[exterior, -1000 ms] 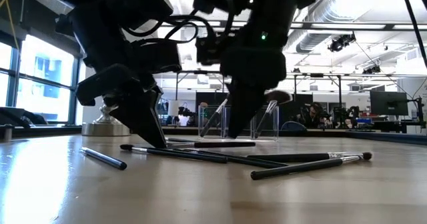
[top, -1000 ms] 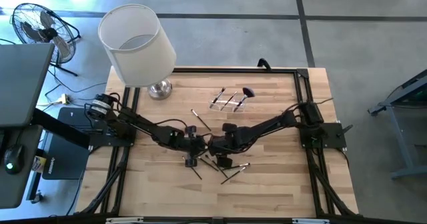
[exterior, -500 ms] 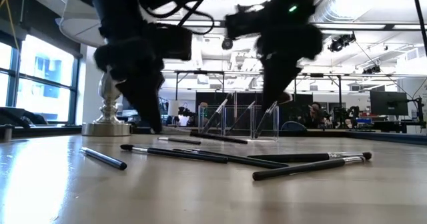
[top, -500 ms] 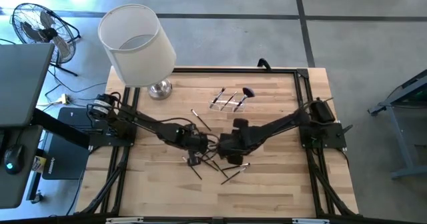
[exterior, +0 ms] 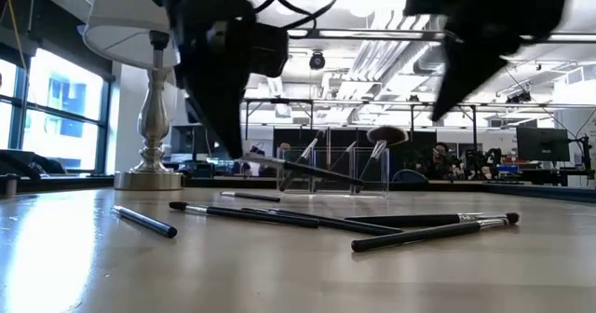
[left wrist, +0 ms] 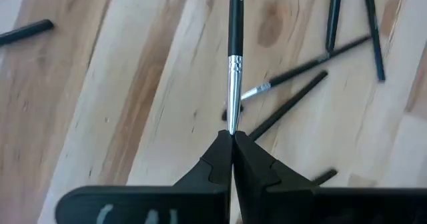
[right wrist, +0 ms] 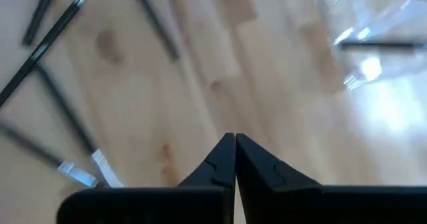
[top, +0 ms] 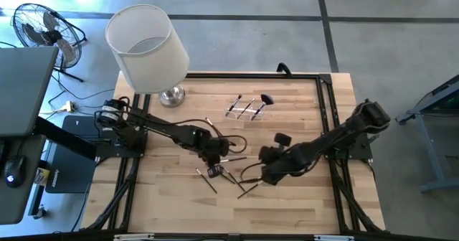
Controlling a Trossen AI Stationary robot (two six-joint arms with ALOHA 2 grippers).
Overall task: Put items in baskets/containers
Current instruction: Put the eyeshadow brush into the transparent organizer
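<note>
1. Pinching the silver end of one makeup brush (left wrist: 233, 57), the left gripper (left wrist: 232, 139) has its fingers pressed together on it and holds it off the wooden table (top: 301, 198); in the low view this brush (exterior: 303, 170) hangs tilted above the boards.
2. In the high view the left gripper (top: 217, 152) sits near the table's middle, just above the scatter of loose brushes.
3. The right gripper (right wrist: 234, 144) is pressed together with nothing between its fingers; in the high view it (top: 264, 171) hovers beside the same scatter, on the right.
4. Several loose brushes (top: 240, 183) lie crossed on the table between the two grippers and toward the near edge; the low view shows them (exterior: 428, 231) flat on the wood.
5. The clear plastic holder (top: 247, 108) stands toward the far side of the table, well apart from both grippers, with a few brushes leaning in it, among them the fluffy reddish-brown one (exterior: 387, 136).
6. A lamp with a white shade (top: 147, 47) stands at the far left corner.
</note>
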